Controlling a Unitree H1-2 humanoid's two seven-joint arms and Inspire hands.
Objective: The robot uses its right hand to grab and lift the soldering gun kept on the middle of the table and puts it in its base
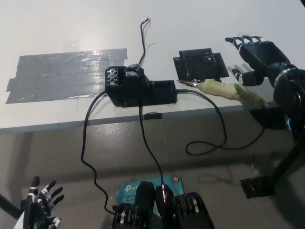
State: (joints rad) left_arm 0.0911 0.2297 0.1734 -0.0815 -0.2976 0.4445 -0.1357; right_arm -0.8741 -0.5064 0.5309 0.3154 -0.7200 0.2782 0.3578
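The soldering gun (228, 90) lies on the white table (190, 24) near its front edge, its pale green wrapped handle pointing right and its metal tip pointing left toward the black base (140, 89). My black right hand (257, 55) hovers open just above and behind the handle's right end, fingers spread, not touching it. My white left hand (40, 205) rests open at the lower left, below the table.
A black flat holder plate (199, 65) sits behind the gun's tip. A large patch of grey tape (62, 74) covers the table's left. Black cables (209, 148) hang from the base and gun over the table's front edge. A black stand foot (258, 187) is on the floor.
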